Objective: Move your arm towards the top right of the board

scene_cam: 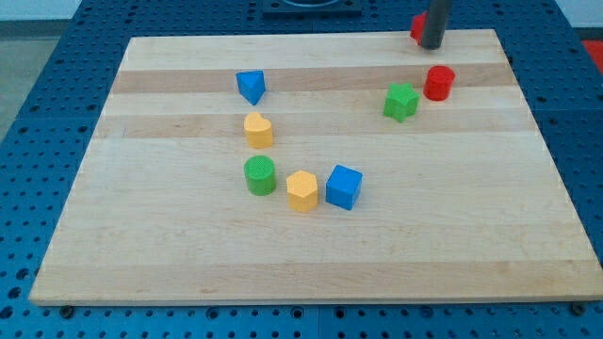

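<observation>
My tip (431,45) is at the board's top edge, toward the view's right, at the end of a dark rod coming down from the view's top. A red block (415,27), shape unclear, sits just left of and partly behind the rod. A red cylinder (438,83) lies a little below the tip. A green star-like block (401,101) lies left of that cylinder. The wooden board (188,254) fills most of the view.
A blue triangular block (251,86) lies at upper centre-left. Below it are a yellow block (258,130), a green cylinder (260,176), a yellow hexagonal block (301,191) and a blue cube (344,186). A blue perforated table surrounds the board.
</observation>
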Action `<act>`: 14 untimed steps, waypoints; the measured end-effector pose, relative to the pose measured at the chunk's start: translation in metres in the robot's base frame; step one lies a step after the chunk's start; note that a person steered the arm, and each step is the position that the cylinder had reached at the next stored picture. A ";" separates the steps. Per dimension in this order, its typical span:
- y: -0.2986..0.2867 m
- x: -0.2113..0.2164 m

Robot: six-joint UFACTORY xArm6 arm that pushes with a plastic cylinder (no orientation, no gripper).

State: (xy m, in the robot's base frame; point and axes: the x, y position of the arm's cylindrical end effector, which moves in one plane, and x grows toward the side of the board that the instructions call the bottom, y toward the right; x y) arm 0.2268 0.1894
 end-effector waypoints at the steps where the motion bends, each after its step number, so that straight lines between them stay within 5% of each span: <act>1: 0.029 0.031; 2: 0.067 0.073; 10: 0.101 0.079; 14: 0.072 -0.018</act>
